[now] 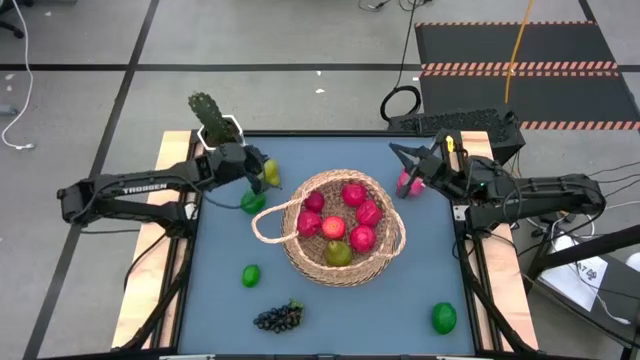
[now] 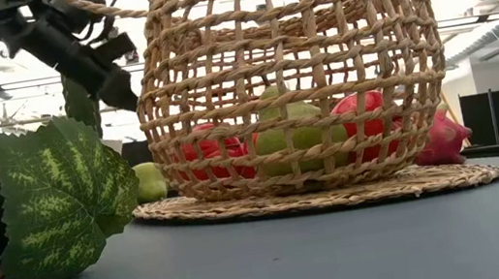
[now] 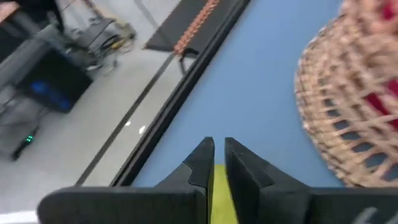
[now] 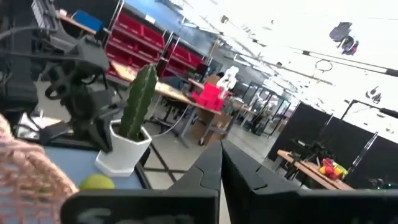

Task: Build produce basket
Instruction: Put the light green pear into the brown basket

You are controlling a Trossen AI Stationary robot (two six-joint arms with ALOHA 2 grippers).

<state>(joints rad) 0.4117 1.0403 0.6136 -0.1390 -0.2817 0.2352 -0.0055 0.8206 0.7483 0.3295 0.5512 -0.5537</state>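
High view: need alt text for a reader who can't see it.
A wicker basket holding red apples and a pear sits mid-table. The left gripper is nearly shut, empty, above a yellow-green pear beside a potted cactus; the right gripper is shut near a pink dragon fruit. Limes and grapes lie loose.

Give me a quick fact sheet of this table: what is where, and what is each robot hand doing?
basket: table centre, holding red fruits and a pear
left hand: by the basket's left rim, nearly shut, empty, above yellow-green pear
right hand: shut, empty, raised right of the basket
dragon fruit: table, under right arm
limes
grapes: front edge
cactus: back left corner
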